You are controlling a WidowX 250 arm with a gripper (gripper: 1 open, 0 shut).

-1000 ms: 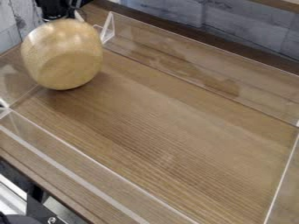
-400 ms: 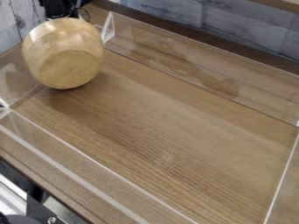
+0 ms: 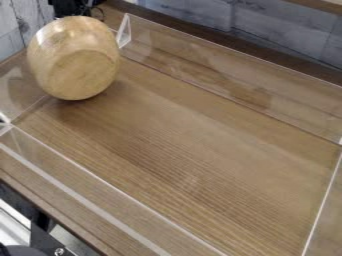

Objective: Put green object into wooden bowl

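Down at the near edge we've just got the clear tray wall (image 3: pixel 80 205), then a long stretch of bare wooden table (image 3: pixel 201 140). Further back on the left, the wooden bowl (image 3: pixel 75 60) sits tipped, rounded underside facing us. Right behind it the gripper (image 3: pixel 71 5) pokes in at the top edge; we can't tell if it's apart or clamped on anything. The green object isn't visible anywhere, maybe hidden behind the bowl. Our worry: with the bowl tilted like that, a bump could roll it, or the block could miss the opening.
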